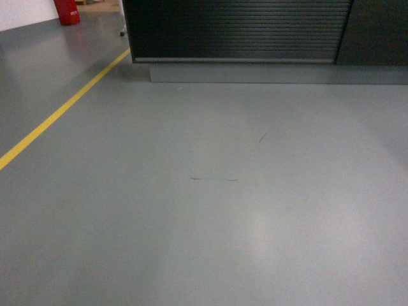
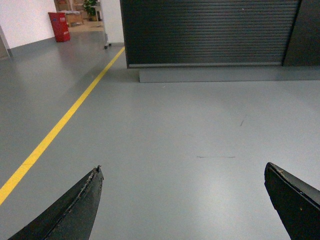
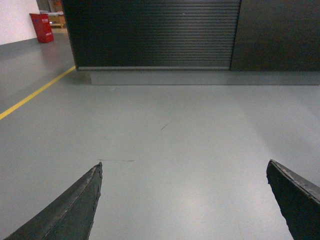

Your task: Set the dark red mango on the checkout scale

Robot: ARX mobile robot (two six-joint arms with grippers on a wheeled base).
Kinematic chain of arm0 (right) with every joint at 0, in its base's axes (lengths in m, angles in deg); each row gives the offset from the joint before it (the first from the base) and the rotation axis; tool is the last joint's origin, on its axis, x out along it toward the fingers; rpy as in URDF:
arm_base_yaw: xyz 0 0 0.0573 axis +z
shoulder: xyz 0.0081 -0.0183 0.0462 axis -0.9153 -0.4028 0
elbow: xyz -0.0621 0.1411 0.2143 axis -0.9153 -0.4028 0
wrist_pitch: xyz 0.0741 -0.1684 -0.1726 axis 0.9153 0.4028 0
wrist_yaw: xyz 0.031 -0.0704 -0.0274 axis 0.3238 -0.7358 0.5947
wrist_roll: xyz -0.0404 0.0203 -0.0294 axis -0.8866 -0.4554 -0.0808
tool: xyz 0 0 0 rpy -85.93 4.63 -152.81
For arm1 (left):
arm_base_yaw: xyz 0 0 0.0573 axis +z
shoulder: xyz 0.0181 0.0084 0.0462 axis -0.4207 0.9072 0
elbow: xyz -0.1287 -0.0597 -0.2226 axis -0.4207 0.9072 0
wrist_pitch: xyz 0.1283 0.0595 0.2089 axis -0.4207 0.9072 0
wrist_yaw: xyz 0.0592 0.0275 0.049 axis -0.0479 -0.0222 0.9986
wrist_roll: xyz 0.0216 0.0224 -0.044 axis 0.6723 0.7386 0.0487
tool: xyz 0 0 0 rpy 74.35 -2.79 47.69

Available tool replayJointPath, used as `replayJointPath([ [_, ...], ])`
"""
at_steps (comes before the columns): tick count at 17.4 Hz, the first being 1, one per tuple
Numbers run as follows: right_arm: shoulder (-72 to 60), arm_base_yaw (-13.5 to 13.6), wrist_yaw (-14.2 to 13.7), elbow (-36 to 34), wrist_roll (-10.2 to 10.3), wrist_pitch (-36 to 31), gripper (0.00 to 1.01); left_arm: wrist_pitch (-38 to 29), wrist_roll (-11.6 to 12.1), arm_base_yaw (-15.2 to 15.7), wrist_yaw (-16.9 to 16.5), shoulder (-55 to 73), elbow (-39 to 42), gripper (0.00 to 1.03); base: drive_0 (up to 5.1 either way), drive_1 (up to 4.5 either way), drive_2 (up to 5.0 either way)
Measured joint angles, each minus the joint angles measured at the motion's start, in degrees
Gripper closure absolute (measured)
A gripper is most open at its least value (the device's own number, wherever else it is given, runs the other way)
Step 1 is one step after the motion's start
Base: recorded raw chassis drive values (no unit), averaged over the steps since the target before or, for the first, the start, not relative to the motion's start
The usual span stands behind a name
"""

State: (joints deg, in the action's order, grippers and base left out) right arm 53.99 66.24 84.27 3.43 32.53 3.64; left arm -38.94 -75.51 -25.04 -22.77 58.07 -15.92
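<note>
A: While the base faced the checkout, what was in front of it?
B: Only its ribbed front panel and grey plinth showed, at the top of the head view. Counter top was cut off, so neither the scale nor the dark red mango could be seen in any view.
A: Obstructions?
B: Bare grey floor lay between robot and counter, with just a thin dark scuff mark and a shorter one nearer the plinth. Yellow floor line ran diagonally on the left, well apart from the counter front, passing near its left corner. Red bin-like object stood far back left by the white wall; exact type couldn't be told. Smooth dark panel sat right of the ribbed section.
A: Grippers?
B: Left gripper had its jaws spread wide — nothing between them, only floor. Right gripper was the same: jaws wide apart, holding nothing. Neither appeared in the head view.
</note>
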Motion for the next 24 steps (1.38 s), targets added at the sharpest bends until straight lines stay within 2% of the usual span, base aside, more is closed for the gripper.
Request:
replayJointPath([
  [24,0.0,0.0,0.0,0.0,0.0,0.0,0.03,0.0,0.0,0.0,0.0,0.0,0.0,0.05,0.0,0.00,0.0],
])
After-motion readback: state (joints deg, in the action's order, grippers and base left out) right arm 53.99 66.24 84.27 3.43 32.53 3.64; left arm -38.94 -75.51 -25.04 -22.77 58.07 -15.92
